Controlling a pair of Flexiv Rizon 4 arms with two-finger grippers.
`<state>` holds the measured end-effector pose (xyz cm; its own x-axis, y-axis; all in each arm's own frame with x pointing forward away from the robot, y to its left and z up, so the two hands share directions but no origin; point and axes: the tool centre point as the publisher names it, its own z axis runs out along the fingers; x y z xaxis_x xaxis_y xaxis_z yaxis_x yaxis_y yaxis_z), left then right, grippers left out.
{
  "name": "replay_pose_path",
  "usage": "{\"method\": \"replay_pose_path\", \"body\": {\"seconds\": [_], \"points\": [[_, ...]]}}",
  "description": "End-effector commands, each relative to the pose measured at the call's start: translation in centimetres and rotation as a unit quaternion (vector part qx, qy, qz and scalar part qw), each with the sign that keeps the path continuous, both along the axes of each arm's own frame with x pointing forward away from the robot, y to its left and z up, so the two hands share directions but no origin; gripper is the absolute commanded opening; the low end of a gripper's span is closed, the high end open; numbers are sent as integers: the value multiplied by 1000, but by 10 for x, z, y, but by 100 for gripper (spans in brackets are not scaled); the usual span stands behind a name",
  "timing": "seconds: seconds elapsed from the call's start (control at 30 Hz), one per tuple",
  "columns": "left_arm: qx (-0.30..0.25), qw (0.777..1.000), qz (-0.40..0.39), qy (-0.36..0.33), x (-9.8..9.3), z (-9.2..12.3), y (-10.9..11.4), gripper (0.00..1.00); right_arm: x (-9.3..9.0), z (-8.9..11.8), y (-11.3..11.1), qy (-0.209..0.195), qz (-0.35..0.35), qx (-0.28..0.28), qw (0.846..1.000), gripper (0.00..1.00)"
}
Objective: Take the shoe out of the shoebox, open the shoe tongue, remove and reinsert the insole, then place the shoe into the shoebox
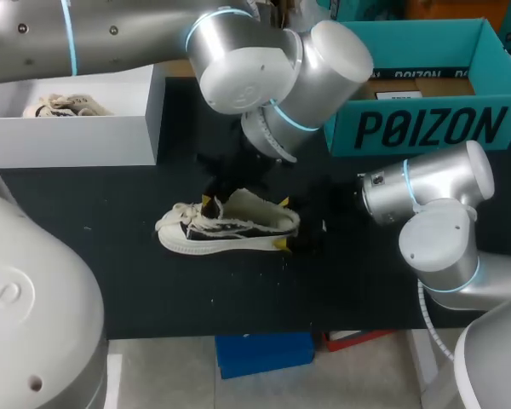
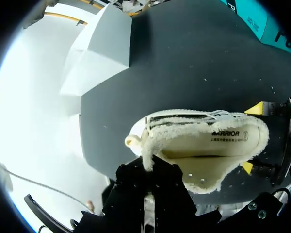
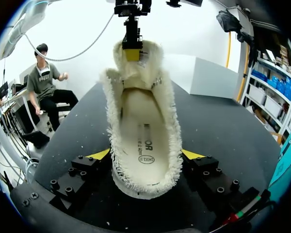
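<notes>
Your right end effector (image 3: 145, 154) clamps the shoe (image 3: 115, 121) at its heel; your left end effector (image 2: 149, 168) pinches its tongue (image 2: 146, 148); the insole (image 3: 144, 127) bears print.

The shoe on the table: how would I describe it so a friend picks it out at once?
Find the black table; near its middle lies a cream shoe with dark sides. Unlike the other shoe, which sits in the white box, it lies out on the table.

Silver-grey arms (image 1: 255, 60), cyan light rings at joints; black screwed fingers (image 3: 98, 155), yellow tips
</notes>
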<state>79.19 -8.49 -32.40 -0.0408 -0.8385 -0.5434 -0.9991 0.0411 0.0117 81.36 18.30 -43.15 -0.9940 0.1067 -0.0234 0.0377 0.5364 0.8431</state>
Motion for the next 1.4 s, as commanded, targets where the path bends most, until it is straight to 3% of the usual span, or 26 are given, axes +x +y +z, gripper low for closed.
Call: {"method": "replay_pose_path", "body": {"seconds": [0.03, 0.7, 0.8, 0.9, 1.4], "points": [[-8, 1000, 7, 0, -6, -1, 16, 0, 0, -3, 1, 0, -1, -1, 1000, 0], [-20, 998, 63, 24, -23, -32, 64, 0, 0, -3, 1, 0, -1, -1, 1000, 0], [-27, 997, 69, 14, -23, -29, 68, 68, 0, -3, 1, 0, -1, -1, 1000, 0], [-30, 997, 74, 5, -24, -25, 70, 100, 0, -3, 1, 0, -1, -1, 1000, 0], [-36, 995, 97, -14, -26, -23, 91, 100, 0, -3, 1, 0, -1, -1, 1000, 0]]}}
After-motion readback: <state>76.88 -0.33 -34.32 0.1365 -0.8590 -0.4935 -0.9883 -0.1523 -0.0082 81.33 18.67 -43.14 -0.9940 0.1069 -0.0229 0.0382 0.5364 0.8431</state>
